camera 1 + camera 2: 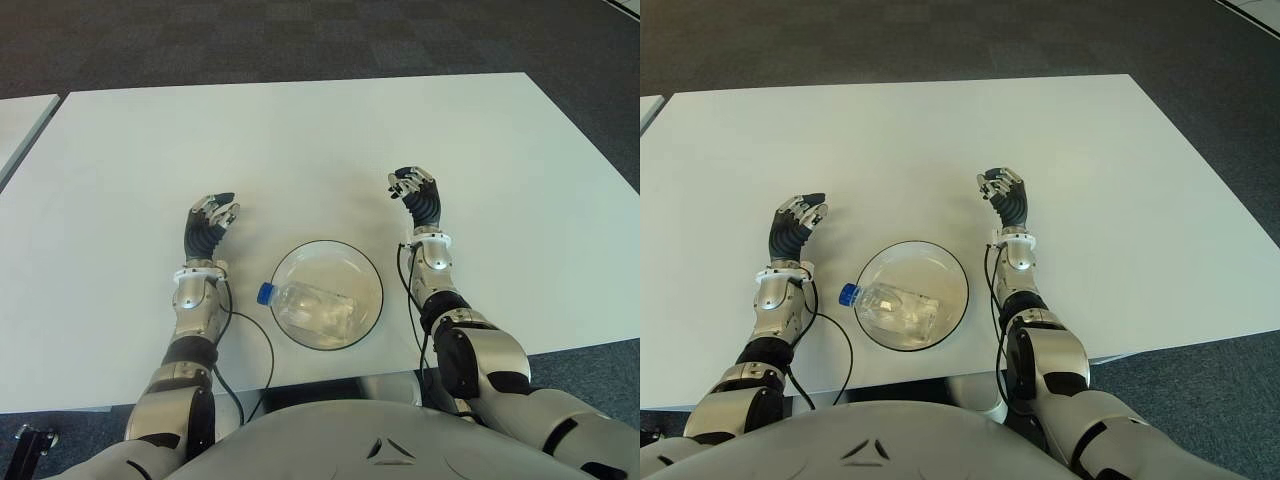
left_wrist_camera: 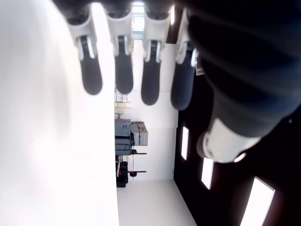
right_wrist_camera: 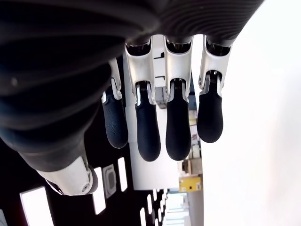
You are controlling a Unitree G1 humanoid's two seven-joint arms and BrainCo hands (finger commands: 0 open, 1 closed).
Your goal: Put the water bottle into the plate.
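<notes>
A clear water bottle [image 1: 315, 306] with a blue cap [image 1: 265, 293] lies on its side in the round glass plate [image 1: 363, 268], its cap end poking over the plate's left rim. My left hand [image 1: 211, 222] shows left of the plate and holds nothing, its fingers [image 2: 90, 70] loosely extended in the left wrist view. Right of the plate and a little farther back, my right hand [image 1: 415, 190] is also empty, with relaxed fingers [image 3: 148, 132]. Neither hand touches the bottle or the plate.
The white table [image 1: 300, 140] stretches far beyond the plate. Its near edge runs just below the plate. A second white table's corner [image 1: 20, 115] shows at the far left. Dark carpet [image 1: 300, 40] lies around the tables. A black cable [image 1: 250, 330] loops near my left forearm.
</notes>
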